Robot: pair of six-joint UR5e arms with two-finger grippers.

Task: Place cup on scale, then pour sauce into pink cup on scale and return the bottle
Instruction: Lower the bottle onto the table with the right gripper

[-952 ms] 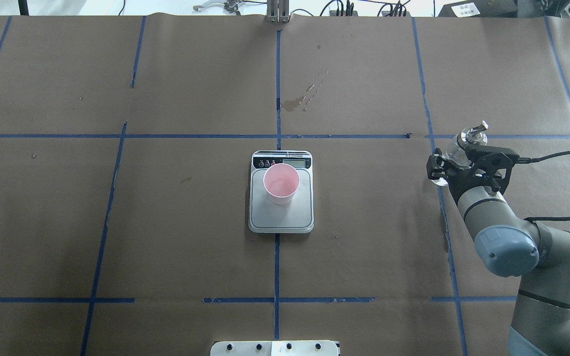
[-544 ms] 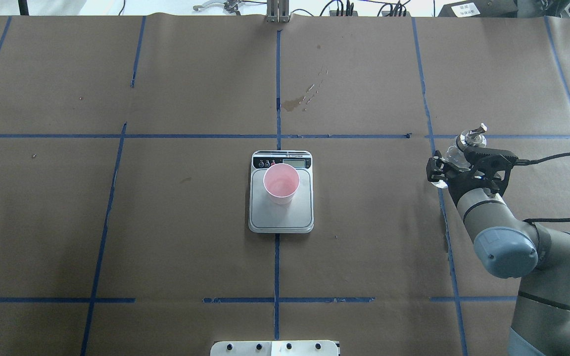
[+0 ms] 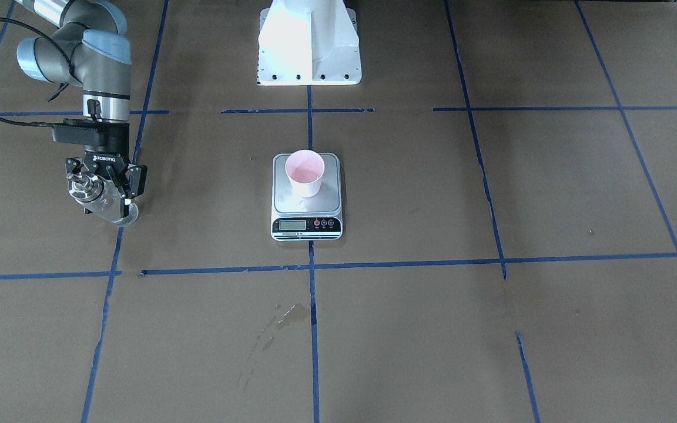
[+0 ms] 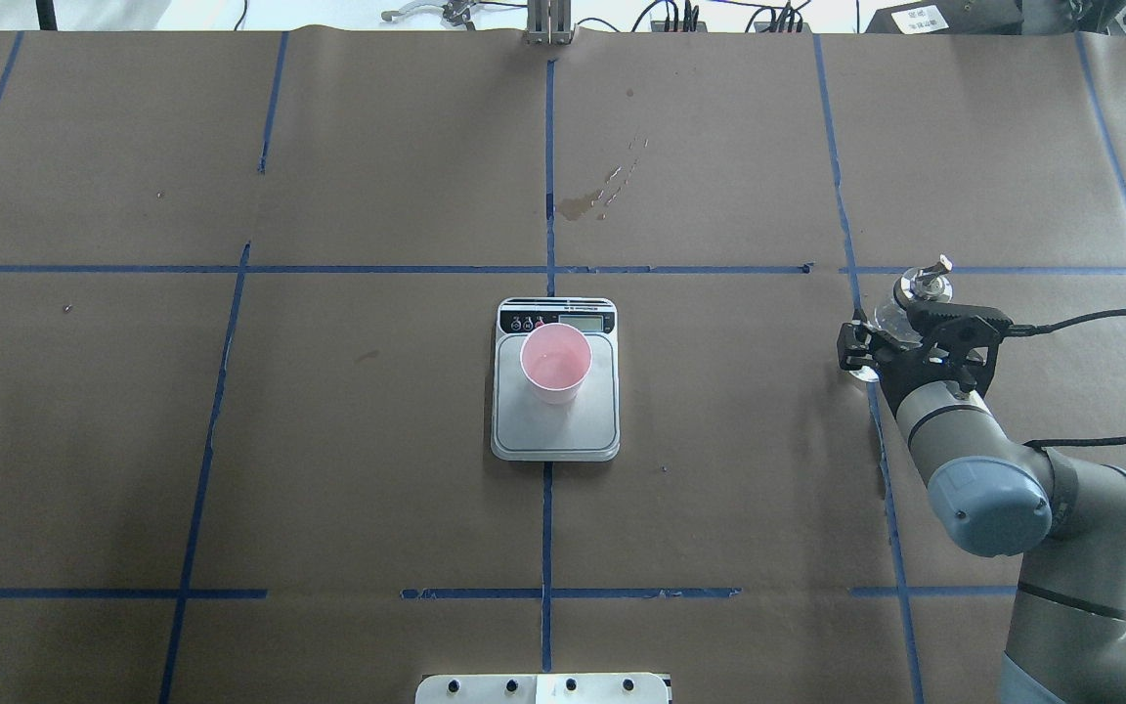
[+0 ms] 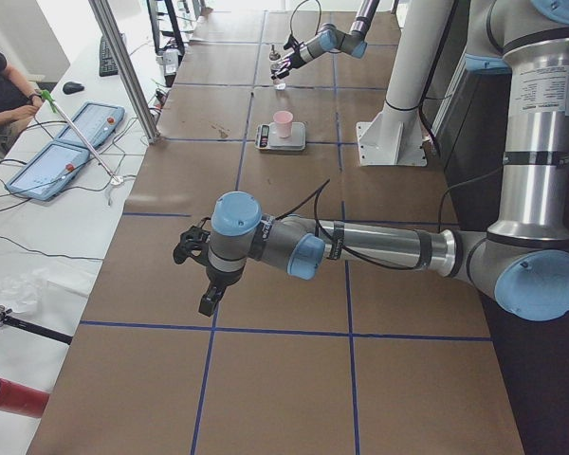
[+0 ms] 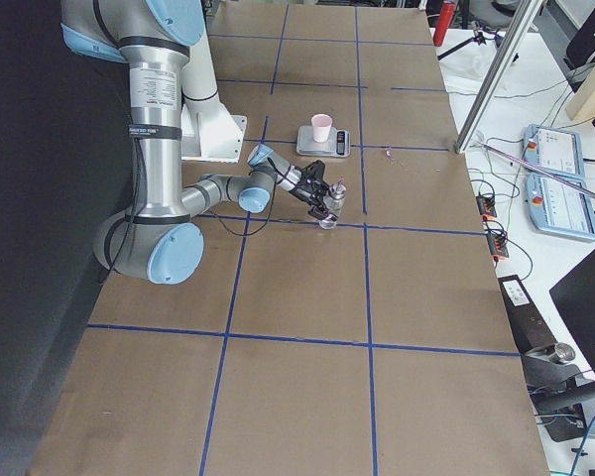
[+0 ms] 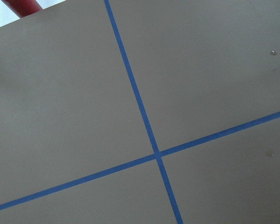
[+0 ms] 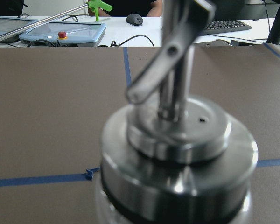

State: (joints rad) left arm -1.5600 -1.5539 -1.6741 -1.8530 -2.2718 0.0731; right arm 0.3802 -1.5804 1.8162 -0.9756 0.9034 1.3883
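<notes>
Right gripper [image 3: 103, 187]: fingers clamped on the bottle [image 3: 110, 209], well apart from the scale [image 3: 280, 205]. The cup [image 3: 305, 174] stands on the scale. Left gripper [image 5: 194, 265]: finger state cannot be determined.

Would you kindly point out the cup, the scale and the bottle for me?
cup [image 4: 555, 362]: overhead exterior view, on its pink inside.
scale [image 4: 555, 435]: overhead exterior view, on the bare steel platform.
bottle [image 8: 177, 144]: right wrist-mounted view, on the metal cap.
</notes>
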